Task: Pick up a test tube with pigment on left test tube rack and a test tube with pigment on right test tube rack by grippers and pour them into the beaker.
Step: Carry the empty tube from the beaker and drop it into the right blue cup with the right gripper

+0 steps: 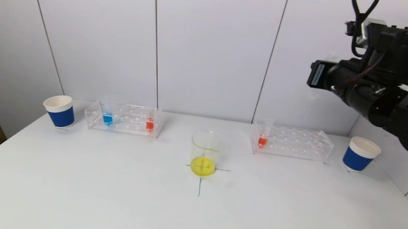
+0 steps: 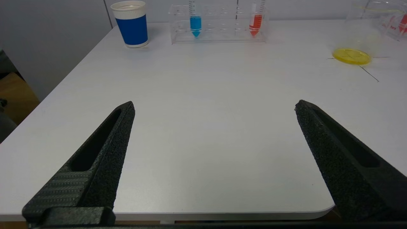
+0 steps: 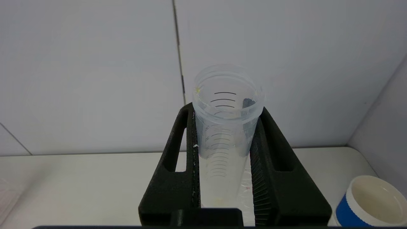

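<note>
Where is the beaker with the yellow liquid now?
In the head view the beaker stands at the table's middle, on a drawn cross, between the left rack and the right rack but nearer the robot.

Right gripper (image 3: 225, 127) clamps an empty clear test tube (image 3: 226, 127), above the table (image 3: 79, 181); blue cup (image 3: 370, 203) nearby.

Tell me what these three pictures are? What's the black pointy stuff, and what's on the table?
It's a robot with two arms. One picture is from its head, the others from cameras on its wrists. The black points are its pinchers. The left gripper is open and empty. The right gripper is up high, squeezing an emptied test tube. The white table holds a beaker with yellow liquid, two clear racks with blue and orange tubes, and two blue cups.
</note>
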